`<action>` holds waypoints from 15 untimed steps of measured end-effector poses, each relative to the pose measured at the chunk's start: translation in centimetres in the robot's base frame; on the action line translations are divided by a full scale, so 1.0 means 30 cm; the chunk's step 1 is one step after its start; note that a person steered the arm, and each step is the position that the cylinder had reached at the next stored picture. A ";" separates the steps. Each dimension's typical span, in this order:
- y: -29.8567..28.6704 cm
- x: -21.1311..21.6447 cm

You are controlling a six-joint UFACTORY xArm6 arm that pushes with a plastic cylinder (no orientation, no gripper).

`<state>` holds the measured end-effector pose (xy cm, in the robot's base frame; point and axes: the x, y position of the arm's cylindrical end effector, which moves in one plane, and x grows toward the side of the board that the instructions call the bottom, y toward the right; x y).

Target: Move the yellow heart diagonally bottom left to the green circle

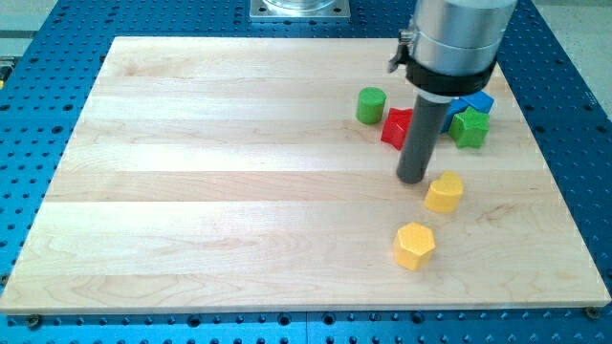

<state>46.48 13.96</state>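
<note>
Yellow is the colour that can trip us up, since two yellow blocks sit close together towards the board's right edge. Going from the left, the green circle (pixel 371 105) stands upright near the top edge, right of centre, with the red block (pixel 396 127) just beside it on its lower right. Our tip (pixel 412 179) comes next, resting on the wood just below the red block and just left of the yellow heart (pixel 444 192), near it but, as far as we can tell, not touching. Lower down, towards the bottom edge, lies the other yellow block (pixel 414 246), which looks hexagonal. Furthest right, a blue block (pixel 475 101) and a green star-like block (pixel 469 127) huddle near the top right corner, partly hidden by our arm.

We judge three risks. The heart must end up below and left of the circle, yet our tip is on the heart's left side, so any push from here drives it towards the right edge. Swinging round could clip the red block, which may then knock the circle. An off-centre push could spin the heart aside.

Our rod stands vertical, its grey housing over the top right cluster. It has nothing to clamp and carries nothing; it only pushes.
</note>
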 end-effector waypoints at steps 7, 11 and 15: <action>-0.040 0.128; -0.072 0.005; -0.582 -0.147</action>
<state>42.06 -3.48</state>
